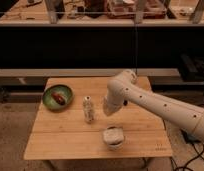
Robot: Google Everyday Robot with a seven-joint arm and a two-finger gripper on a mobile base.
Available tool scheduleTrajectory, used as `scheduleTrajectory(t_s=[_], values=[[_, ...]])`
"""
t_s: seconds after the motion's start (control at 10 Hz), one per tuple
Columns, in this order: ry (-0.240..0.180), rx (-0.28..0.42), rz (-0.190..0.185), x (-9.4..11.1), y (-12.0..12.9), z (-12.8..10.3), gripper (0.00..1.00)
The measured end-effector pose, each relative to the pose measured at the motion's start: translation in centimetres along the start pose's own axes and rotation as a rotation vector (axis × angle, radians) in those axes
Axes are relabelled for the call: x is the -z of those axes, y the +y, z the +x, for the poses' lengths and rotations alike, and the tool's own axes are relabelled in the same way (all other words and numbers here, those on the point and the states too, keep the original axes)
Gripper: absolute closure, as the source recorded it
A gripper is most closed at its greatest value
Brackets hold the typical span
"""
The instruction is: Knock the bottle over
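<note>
The bottle (88, 109), small and clear with a whitish cap and pale label, stands upright near the middle of the wooden table (65, 142). My white arm reaches in from the right, its elbow bent over the table. My gripper (105, 110) hangs down at the arm's end, just right of the bottle and apart from it by a small gap. The gripper is at about the height of the bottle's top.
A white bowl (113, 137) sits on the table in front of the gripper, near the front edge. A green plate (58, 96) with a reddish item stands at the back left. Dark shelving runs behind the table.
</note>
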State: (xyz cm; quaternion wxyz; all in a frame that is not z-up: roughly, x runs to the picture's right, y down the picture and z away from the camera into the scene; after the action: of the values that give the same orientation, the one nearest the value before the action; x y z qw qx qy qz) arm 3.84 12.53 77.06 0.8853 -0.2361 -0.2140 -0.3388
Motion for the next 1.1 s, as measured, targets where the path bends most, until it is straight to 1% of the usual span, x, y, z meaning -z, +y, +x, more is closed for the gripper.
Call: scheduleTrajectory(t_s=[0.2, 0.3, 0.4, 0.6, 0.7, 0.9, 1.1], values=[[-0.038, 0.029, 0.013, -0.4, 0.0, -1.5, 1.00], [-0.066, 0.045, 0.019, -0.7, 0.0, -2.4, 1.00], [-0.094, 0.055, 0.021, -1.0, 0.1, -3.3, 1.00], [-0.169, 0.076, 0.009, -2.3, 0.3, -5.4, 1.00], [-0.179, 0.085, 0.004, -2.7, 0.3, -5.8, 1.00], [-0.183, 0.099, -0.002, -3.6, 0.0, -6.0, 1.00], [-0.199, 0.107, -0.003, -4.4, -1.1, -6.4, 1.00]])
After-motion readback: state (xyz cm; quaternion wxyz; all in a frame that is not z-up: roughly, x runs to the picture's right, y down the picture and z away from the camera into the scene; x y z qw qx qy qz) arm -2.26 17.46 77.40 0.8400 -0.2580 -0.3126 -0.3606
